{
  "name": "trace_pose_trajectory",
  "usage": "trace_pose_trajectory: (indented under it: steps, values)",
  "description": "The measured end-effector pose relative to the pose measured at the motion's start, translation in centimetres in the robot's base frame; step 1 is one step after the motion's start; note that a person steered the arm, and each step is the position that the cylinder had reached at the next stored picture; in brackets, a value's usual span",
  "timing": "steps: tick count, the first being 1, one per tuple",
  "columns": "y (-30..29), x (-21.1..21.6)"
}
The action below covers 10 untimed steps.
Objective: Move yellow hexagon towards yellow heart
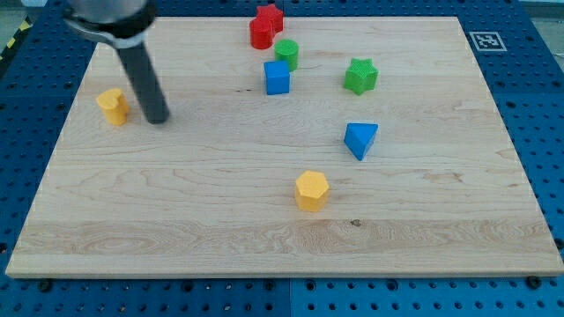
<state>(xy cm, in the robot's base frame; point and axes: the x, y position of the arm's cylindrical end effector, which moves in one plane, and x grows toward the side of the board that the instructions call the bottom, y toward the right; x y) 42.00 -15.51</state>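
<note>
The arm comes in from the view's top left as a dark rod, leaning slightly so that its upper part sits further left than its lower end; my tip [158,118] rests on the desk [176,220] just to the right of the yellow heart [113,106], close beside it but with a narrow strip of wood showing between them; there is no pincer on this rod, so nothing is clenched or grasped.

The yellow hexagon [311,190] stands well apart from my tip, lower and to the right, near the middle of the desk's lower half; it is a short, faceted prism, orange-yellow, upright on a flat face, with bare wood all round it.

The blue triangle [359,139] lies up and to the right of the hexagon; the green star [360,76] is above that; the blue cube [277,77] sits near the top centre, with the green cylinder [286,53] just above it and the red star [265,26] by the top edge, touching or nearly touching the cylinder.
</note>
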Motion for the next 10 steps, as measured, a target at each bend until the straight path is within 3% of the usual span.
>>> trace_pose_trajectory:
  steps: [3, 5, 10]
  values:
    - [17.1, 6.4]
    - [24.2, 10.8]
    - [9.4, 13.0]
